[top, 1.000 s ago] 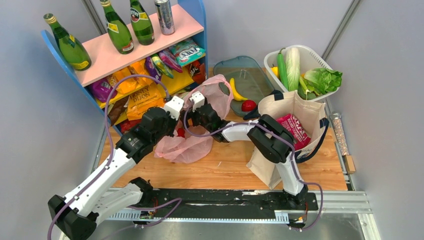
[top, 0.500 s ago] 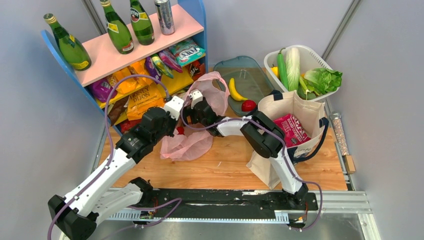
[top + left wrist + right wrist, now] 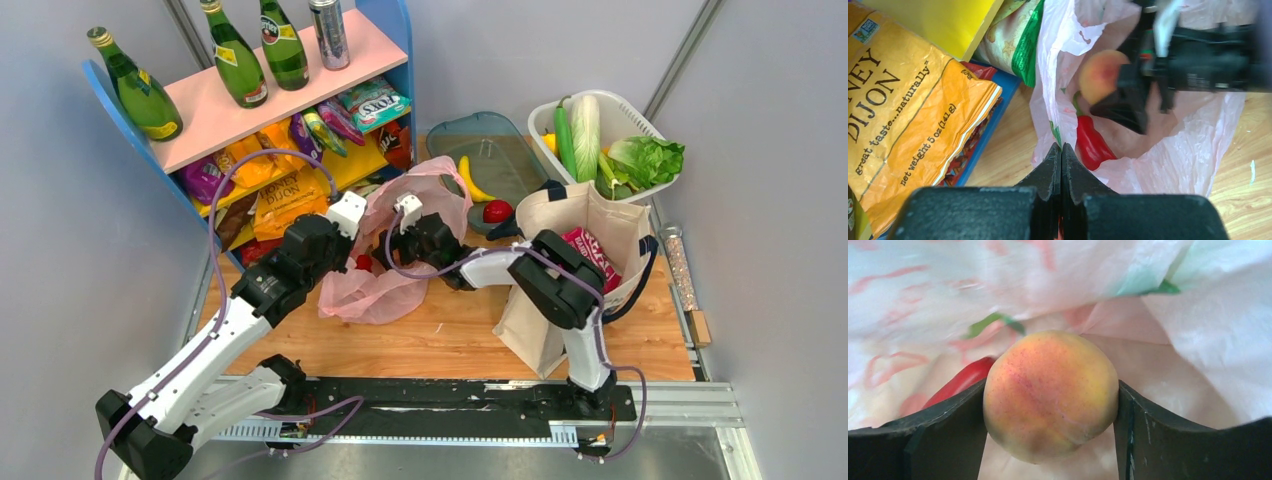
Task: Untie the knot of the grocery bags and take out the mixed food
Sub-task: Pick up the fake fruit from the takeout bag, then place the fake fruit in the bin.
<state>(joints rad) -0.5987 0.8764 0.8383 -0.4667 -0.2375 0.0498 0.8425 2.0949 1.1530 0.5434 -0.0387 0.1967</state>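
Observation:
The thin pink plastic bag [image 3: 380,290] lies on the wooden table with its mouth gaping; the knot is out of view. My left gripper [image 3: 1061,150] is shut on the bag's rim [image 3: 1055,107], holding it up. My right gripper [image 3: 1050,405] reaches inside the bag, both fingers pressed against a peach [image 3: 1050,390]. A red pepper [image 3: 960,382] lies just beside the peach on the bag's floor. The left wrist view shows the same peach [image 3: 1100,75] and pepper [image 3: 1092,142] under the black right gripper [image 3: 1128,107]. The cream canvas tote [image 3: 590,215] stands at the right with a magenta packet [image 3: 588,258] inside.
A banana [image 3: 472,180] and a red round fruit [image 3: 497,211] lie on a teal tray [image 3: 500,150]. A white basket [image 3: 625,115] at the back right holds cucumber, cabbage and lettuce. A blue-and-pink shelf [image 3: 280,90] with green bottles and snack bags stands at the left.
My right gripper has pushed into the pink bag and closed from wide open onto the peach. The bag's upper rim has shifted right. The left gripper keeps its hold.

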